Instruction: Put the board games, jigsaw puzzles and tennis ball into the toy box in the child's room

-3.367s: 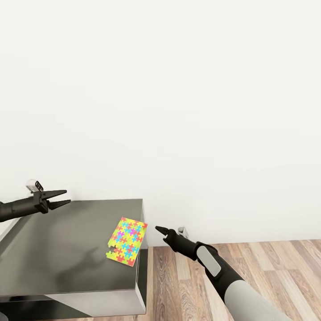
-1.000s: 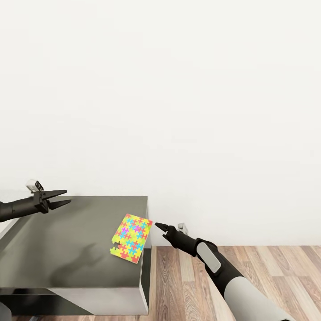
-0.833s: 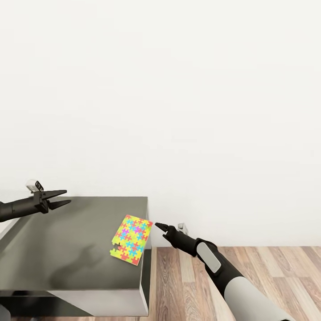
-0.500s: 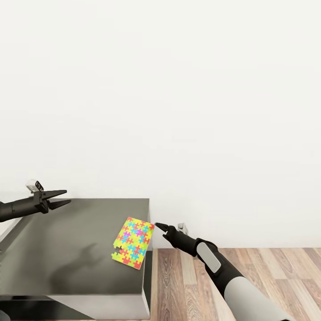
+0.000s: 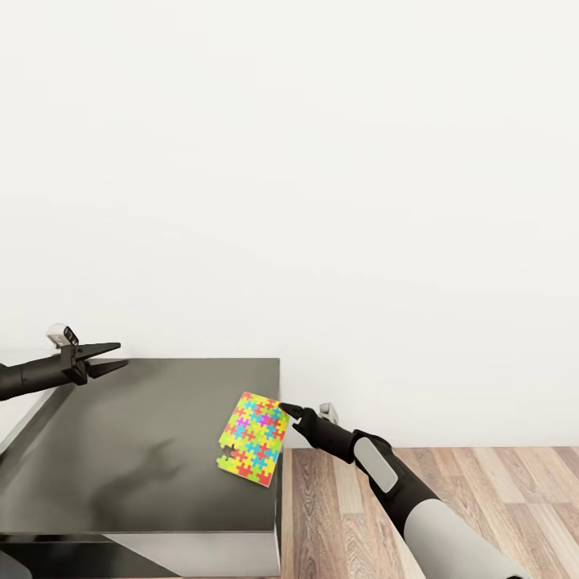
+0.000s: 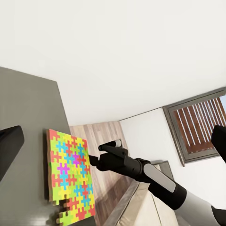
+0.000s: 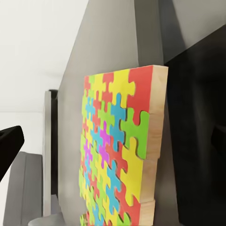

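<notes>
Head view: a jigsaw puzzle lies flat at the right edge of a dark grey cabinet top, one side at or slightly over that edge. The right gripper points at the puzzle's far right corner, its tips just beside it; whether its fingers are apart I cannot tell here. The left gripper hovers over the far left of the top, fingers parted and empty.

Left wrist view: the puzzle hugs the top's edge above the wood floor, with the right gripper close alongside.

Right wrist view: the puzzle's thick wooden edge faces the camera between spread dark fingers.

The risk: a glancing push could tip the panel off the edge onto the floor, or pinch only a corner so it swings loose.
</notes>
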You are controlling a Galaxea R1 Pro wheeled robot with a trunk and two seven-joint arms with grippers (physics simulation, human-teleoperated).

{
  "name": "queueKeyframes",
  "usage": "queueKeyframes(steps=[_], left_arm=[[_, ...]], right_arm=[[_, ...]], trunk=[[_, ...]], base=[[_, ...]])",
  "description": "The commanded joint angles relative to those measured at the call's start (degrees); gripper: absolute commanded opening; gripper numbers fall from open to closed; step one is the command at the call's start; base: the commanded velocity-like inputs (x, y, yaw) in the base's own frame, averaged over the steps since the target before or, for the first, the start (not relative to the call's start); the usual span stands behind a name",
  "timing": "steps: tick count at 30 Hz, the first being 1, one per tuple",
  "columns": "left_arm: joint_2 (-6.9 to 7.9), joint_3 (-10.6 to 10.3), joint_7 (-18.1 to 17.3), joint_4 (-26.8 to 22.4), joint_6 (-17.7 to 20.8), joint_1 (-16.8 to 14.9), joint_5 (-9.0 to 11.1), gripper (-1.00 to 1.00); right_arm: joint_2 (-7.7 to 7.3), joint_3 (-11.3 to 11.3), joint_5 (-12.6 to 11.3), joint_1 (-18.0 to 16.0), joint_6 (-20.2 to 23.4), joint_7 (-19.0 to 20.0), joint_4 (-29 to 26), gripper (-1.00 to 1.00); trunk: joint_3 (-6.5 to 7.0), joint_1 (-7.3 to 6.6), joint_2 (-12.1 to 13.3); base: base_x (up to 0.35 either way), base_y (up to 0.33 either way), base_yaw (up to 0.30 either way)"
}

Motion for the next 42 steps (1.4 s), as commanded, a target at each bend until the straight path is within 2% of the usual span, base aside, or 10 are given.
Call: queueKeyframes(steps=[1,29,42], left_arm=[[0.03,-0.1,-0.2,0.0,0.6,0.0,0.1,1.0],[0.03,-0.1,-0.2,0.0,0.6,0.0,0.1,1.0],[0.03,-0.1,-0.2,0.0,0.6,0.0,0.1,1.0]], right_arm=[[-0.01,0.1,-0.4,0.0,0.2,0.0,0.0,1.0],[-0.02,0.3,-0.4,0.0,0.2,0.0,0.2,1.0],[-0.02,0.4,-0.4,0.0,0.2,0.1,0.4,1.0]], trunk=[[-0.05,0.0,0.0],[-0.05,0.0,0.0],[-2.39,2.86,-5.2]], base=[[0.0,0.025,0.0],[0.009,-0.006,0.0],[0.0,0.0,0.0]])
